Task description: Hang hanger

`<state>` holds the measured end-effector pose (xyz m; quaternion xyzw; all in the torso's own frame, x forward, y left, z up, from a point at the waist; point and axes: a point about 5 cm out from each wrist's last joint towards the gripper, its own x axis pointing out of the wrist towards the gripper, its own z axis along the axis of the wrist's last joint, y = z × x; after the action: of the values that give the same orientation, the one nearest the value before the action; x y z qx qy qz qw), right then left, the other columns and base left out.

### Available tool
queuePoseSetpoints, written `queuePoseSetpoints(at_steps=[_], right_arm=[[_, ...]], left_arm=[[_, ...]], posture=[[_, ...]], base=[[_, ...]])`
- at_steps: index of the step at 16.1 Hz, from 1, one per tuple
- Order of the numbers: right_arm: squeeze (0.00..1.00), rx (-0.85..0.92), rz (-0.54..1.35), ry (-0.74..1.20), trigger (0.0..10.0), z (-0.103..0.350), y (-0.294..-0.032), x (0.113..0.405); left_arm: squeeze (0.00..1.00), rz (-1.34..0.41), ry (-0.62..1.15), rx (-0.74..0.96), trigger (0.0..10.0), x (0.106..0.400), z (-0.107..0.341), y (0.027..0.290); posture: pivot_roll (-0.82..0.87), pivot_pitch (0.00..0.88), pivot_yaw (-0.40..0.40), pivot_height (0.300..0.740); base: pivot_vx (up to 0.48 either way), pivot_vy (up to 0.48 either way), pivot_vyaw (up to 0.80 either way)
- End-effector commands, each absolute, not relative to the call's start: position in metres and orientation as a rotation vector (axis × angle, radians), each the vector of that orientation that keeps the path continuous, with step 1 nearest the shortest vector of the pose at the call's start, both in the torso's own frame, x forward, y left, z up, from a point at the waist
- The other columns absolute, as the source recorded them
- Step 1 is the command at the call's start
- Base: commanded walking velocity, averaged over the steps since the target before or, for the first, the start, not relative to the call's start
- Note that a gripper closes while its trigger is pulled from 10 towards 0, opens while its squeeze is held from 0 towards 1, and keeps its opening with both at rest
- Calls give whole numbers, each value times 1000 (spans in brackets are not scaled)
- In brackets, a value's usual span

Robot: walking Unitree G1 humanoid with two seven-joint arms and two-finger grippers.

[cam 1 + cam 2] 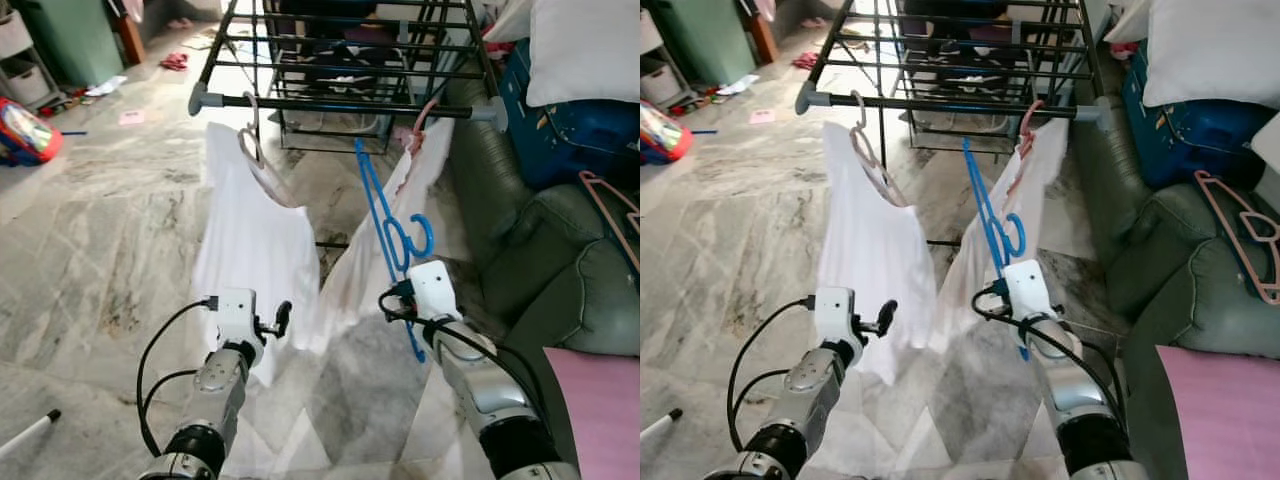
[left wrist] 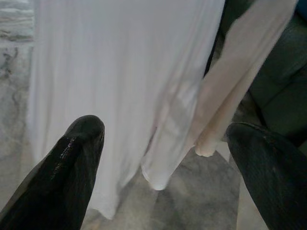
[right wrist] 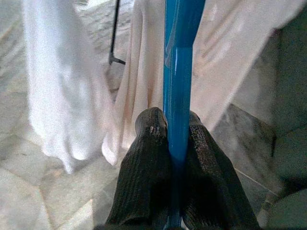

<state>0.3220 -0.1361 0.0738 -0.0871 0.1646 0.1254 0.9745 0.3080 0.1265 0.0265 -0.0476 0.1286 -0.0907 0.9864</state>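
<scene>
A blue plastic hanger (image 1: 385, 215) stands up from my right gripper (image 3: 173, 127), which is shut on its lower bar. Its top end reaches toward the black rail (image 1: 340, 103) of the drying rack, just below it. On that rail hang a white shirt (image 1: 250, 240) on a pink hanger (image 1: 250, 135) to the left and a cream garment (image 1: 385, 230) on another pink hanger (image 1: 422, 118) to the right. My left gripper (image 2: 165, 139) is held low in front of the white shirt, open, with nothing between its fingers.
A dark green sofa (image 1: 530, 240) lies close on the right, with a pink hanger (image 1: 612, 212) on its arm, a pink cushion (image 1: 600, 410) and blue bags (image 1: 570, 125). A marble floor (image 1: 110, 230) spreads left, with a toy (image 1: 25, 132) and a green cabinet (image 1: 70, 40).
</scene>
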Motion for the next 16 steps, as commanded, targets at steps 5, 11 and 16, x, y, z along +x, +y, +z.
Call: queuePoseSetpoints(at_steps=[5,11,16], right_arm=[[0,-34,399,446,10000,63,-107,320],[0,68,414,568,10000,42,-94,318],[0,94,531,605,10000,37,-70,314]], left_arm=[[0,-189,283,-81,10000,305,22,125],[0,-211,324,-67,10000,303,18,122],[0,-212,336,-55,10000,303,17,122]], posture=[[48,146,-12,740],[50,146,-8,740],[60,146,-5,740]], base=[[0,0,0],[0,0,0],[0,0,0]])
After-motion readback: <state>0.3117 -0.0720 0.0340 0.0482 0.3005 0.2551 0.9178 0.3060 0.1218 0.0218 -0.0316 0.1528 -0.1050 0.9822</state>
